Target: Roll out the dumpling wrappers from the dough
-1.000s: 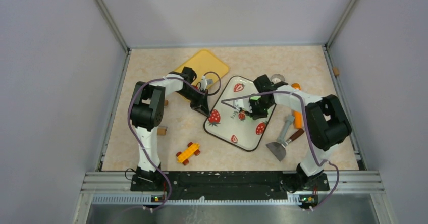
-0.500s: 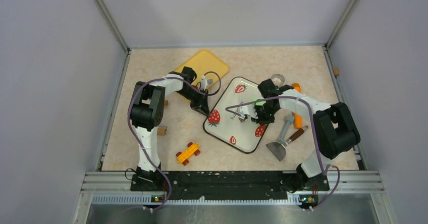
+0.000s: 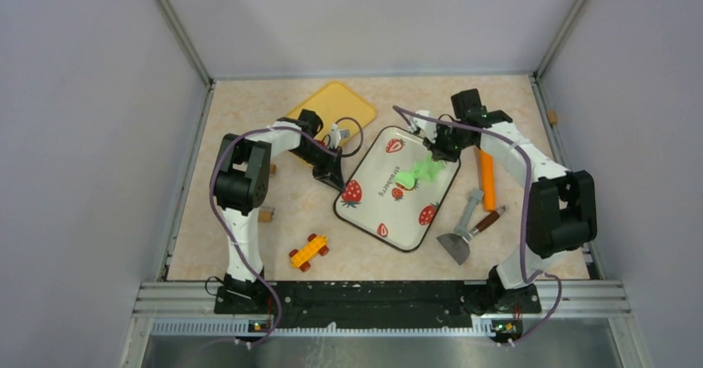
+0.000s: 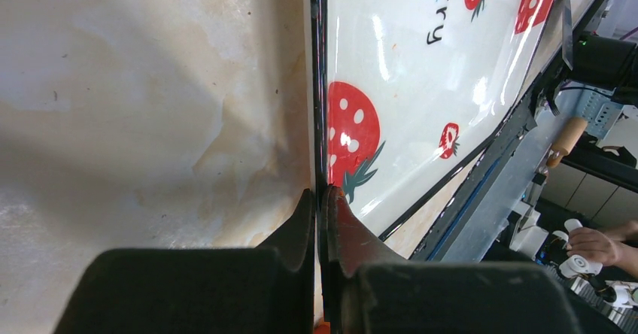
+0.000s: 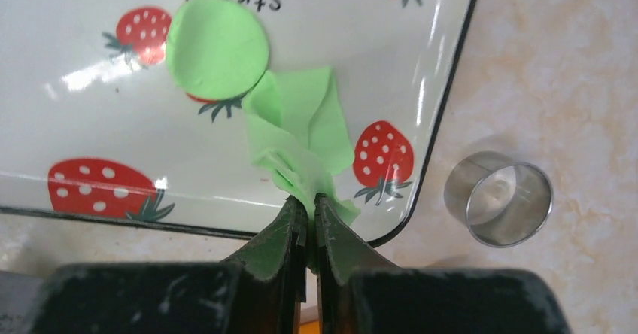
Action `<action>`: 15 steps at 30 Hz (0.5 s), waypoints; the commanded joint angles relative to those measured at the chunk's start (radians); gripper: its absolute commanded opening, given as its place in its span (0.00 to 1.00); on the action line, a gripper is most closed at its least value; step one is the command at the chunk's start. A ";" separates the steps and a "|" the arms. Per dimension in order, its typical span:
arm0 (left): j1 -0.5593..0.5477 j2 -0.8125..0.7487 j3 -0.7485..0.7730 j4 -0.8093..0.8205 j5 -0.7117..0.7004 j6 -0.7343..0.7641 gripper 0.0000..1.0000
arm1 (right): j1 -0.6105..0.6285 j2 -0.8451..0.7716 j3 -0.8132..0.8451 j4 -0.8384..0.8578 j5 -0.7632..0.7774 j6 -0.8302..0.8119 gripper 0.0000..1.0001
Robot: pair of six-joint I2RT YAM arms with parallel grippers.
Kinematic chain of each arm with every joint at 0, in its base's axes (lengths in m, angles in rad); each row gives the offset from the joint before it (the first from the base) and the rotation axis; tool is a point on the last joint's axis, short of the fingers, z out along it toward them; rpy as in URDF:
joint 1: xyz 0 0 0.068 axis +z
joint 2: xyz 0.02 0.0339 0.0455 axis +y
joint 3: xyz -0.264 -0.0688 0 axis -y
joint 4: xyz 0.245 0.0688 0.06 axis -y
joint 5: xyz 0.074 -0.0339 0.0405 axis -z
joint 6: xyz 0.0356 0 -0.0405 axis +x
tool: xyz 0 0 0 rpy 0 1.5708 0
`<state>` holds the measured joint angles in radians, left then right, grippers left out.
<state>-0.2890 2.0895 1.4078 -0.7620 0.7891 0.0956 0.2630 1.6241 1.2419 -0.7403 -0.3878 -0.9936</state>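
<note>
A ragged strip of bright green dough (image 5: 301, 131) hangs from my right gripper (image 5: 310, 198), which is shut on its end above the far right corner of the strawberry tray (image 5: 90, 101). Just left of the scrap, a round flat dumpling wrapper (image 5: 217, 47) lies on the tray. From above, the dough (image 3: 429, 169) trails down from the right gripper (image 3: 439, 148) to the wrapper (image 3: 405, 178). My left gripper (image 4: 322, 192) is shut on the tray's black left rim (image 4: 319, 86), at the tray's left edge (image 3: 336, 175) in the top view.
A metal ring cutter (image 5: 498, 197) stands on the table just off the tray's corner. An orange rolling pin (image 3: 487, 177), a scraper (image 3: 460, 239), a yellow tray (image 3: 332, 103), a toy car (image 3: 308, 250) and small wooden blocks (image 3: 265, 215) surround the tray.
My right gripper has pulled back toward the far right corner of the tray, drawing the ragged dough with it and uncovering the round wrapper. The left arm has stayed still.
</note>
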 commanded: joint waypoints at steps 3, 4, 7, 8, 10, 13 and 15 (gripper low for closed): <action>0.010 -0.034 -0.006 -0.003 -0.070 0.043 0.00 | -0.013 0.012 0.077 0.102 -0.073 0.229 0.00; 0.010 -0.035 -0.004 -0.005 -0.068 0.043 0.00 | -0.013 0.012 0.072 0.106 -0.073 0.233 0.00; 0.010 -0.040 -0.003 -0.008 -0.069 0.049 0.00 | -0.019 0.010 0.059 0.135 -0.027 0.254 0.00; 0.010 -0.041 -0.003 -0.009 -0.068 0.053 0.00 | -0.028 0.012 0.067 0.138 -0.024 0.256 0.00; 0.010 -0.044 -0.009 -0.009 -0.068 0.055 0.00 | -0.046 0.019 0.096 0.144 -0.023 0.274 0.00; 0.010 -0.046 -0.015 -0.008 -0.066 0.059 0.00 | -0.064 0.039 0.162 0.148 -0.024 0.300 0.00; 0.010 -0.045 -0.014 -0.008 -0.065 0.059 0.00 | -0.068 0.049 0.203 0.157 -0.023 0.321 0.00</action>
<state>-0.2886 2.0838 1.4071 -0.7643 0.7845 0.1112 0.2169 1.6608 1.3304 -0.6445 -0.4110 -0.7353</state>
